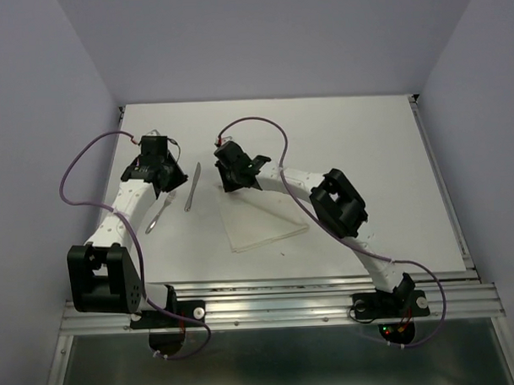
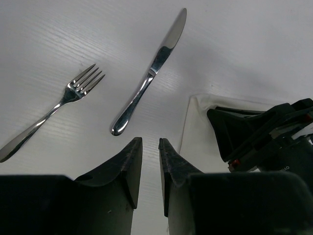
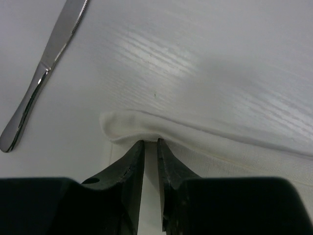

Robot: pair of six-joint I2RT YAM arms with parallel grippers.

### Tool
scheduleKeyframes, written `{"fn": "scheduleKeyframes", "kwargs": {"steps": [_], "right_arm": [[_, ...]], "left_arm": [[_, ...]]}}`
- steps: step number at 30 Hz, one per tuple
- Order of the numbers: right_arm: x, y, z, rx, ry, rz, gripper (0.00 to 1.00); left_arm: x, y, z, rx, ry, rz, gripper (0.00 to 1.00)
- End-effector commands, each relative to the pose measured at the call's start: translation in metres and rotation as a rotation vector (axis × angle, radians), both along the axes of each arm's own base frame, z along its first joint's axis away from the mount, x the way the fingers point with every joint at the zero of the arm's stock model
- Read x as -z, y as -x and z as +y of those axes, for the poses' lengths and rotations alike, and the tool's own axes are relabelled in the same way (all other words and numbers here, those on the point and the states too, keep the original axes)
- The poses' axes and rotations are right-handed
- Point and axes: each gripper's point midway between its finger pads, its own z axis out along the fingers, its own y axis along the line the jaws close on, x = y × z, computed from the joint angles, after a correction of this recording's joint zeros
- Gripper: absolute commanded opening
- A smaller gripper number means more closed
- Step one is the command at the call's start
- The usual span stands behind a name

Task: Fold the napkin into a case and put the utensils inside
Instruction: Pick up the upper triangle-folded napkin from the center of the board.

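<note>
The white napkin (image 1: 262, 219) lies flat in the middle of the table, its far left corner rolled over into a soft fold (image 3: 132, 125). My right gripper (image 3: 150, 141) stands at that fold with its jaws a narrow gap apart. Its tips touch the rolled edge and the cloth is pinched between them. The knife (image 1: 192, 187) and the fork (image 1: 159, 214) lie left of the napkin on bare table. My left gripper (image 2: 150, 140) hovers by the knife's handle end (image 2: 119, 128), open a little and empty. The right gripper (image 2: 254, 132) also shows in the left wrist view, over the napkin's corner (image 2: 195, 125).
Purple-grey walls close in the white table (image 1: 365, 138) on the left, right and back. The right arm's elbow (image 1: 338, 202) reaches across the napkin's right side. A metal rail (image 1: 278, 306) runs along the near edge.
</note>
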Motion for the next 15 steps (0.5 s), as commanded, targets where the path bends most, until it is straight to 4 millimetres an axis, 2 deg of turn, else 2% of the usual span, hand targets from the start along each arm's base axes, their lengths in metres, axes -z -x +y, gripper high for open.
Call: {"fn": "scheduleKeyframes", "kwargs": {"steps": [1,3,4,7,8,9,10,11,13,15], "right_arm": [[0.0,-0.007,0.003,0.019,0.019,-0.015,0.22],[-0.007,-0.005,0.003,0.007,0.011,-0.02,0.22],[-0.024,-0.007,0.005,0.007,-0.012,-0.041,0.22],[-0.051,-0.006,0.003,0.006,-0.048,-0.077,0.22],[-0.077,-0.009,0.003,0.017,-0.083,-0.118,0.22],[-0.077,-0.006,-0.003,0.024,-0.076,-0.124,0.22],[-0.086,-0.006,-0.007,0.034,-0.083,-0.143,0.22],[-0.107,-0.008,-0.011,0.051,-0.104,-0.185,0.22],[-0.109,-0.006,-0.019,0.063,-0.09,-0.195,0.22],[-0.098,-0.002,-0.027,0.073,-0.064,-0.184,0.22]], "left_arm": [[-0.006,0.005,0.002,0.003,-0.002,-0.026,0.32],[-0.005,0.006,0.002,0.002,-0.004,-0.024,0.32],[-0.006,0.006,0.003,0.001,-0.005,-0.027,0.32],[-0.005,0.005,0.002,0.002,0.001,-0.027,0.32],[-0.005,0.005,0.0,0.004,0.006,-0.027,0.32],[-0.004,0.004,0.0,0.006,0.008,-0.027,0.32],[-0.004,0.004,-0.001,0.006,0.011,-0.026,0.32],[-0.004,0.003,-0.001,0.006,0.011,-0.026,0.32],[-0.001,0.004,-0.001,0.01,0.011,-0.019,0.32],[0.001,0.003,-0.002,0.013,0.015,-0.014,0.32]]}}
